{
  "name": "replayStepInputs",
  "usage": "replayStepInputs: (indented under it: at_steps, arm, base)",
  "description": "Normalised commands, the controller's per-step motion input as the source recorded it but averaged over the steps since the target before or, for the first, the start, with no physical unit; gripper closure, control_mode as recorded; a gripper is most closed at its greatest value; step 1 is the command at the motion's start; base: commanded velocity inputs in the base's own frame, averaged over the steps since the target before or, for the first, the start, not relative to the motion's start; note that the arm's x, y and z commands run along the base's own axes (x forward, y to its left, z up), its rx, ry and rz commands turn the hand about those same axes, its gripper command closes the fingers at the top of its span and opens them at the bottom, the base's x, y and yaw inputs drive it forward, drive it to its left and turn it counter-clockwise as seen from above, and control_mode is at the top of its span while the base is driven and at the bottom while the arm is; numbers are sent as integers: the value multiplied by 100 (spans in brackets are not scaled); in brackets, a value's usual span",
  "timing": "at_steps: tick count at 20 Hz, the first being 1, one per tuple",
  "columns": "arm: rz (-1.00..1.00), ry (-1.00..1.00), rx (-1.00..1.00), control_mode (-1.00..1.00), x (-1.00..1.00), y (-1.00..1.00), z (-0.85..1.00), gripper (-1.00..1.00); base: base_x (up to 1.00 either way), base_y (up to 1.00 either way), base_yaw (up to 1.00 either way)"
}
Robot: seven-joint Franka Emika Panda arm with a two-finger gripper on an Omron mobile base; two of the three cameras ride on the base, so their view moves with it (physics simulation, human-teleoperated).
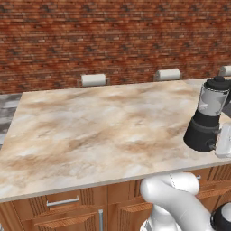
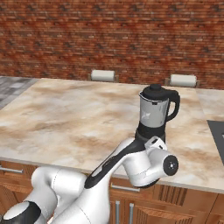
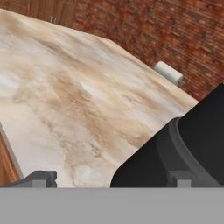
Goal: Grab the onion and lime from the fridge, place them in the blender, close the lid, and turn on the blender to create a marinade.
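The blender [image 1: 206,122] [image 2: 153,113] stands near the counter's front edge, black base under a clear jar. The black lid [image 1: 219,83] [image 2: 154,92] sits on top of the jar. My gripper [image 3: 111,179] is low beside the black base [image 3: 175,148], open, with one fingertip [image 3: 43,178] over the marble and the other fingertip [image 3: 179,178] against the base's dark side. Nothing is held between them. From the right base view my white hand [image 2: 154,146] covers the front of the base. The onion, lime and fridge are out of view.
A marble counter [image 1: 90,126] [image 2: 65,118] stretches left of the blender. White rolls [image 1: 94,80] [image 2: 183,80] stand along its far edge before a brick wall. Wooden drawers [image 1: 63,201] lie below. A dark panel [image 2: 217,135] is set in the counter at the right.
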Motion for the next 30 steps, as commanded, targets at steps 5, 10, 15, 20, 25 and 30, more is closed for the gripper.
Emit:
replayStepInputs:
  at_steps: [5,10,15,20,25,30]
  arm:
    - [0,0,0,-100,16,-10,-14,-100]
    - [0,0,1,-100,20,-8,-11,-100]
    - [0,0,0,-100,23,-6,-15,-100]
    - [0,0,0,-100,17,-13,-13,-100]
    - [0,0,0,-100,13,-15,-12,-100]
    - [0,-2,0,-100,19,-8,-11,-100]
  base:
    - [0,0,0]
    - [0,0,0]
    - [0,0,0]
    - [0,0,0]
    - [0,0,0]
    - [0,0,0]
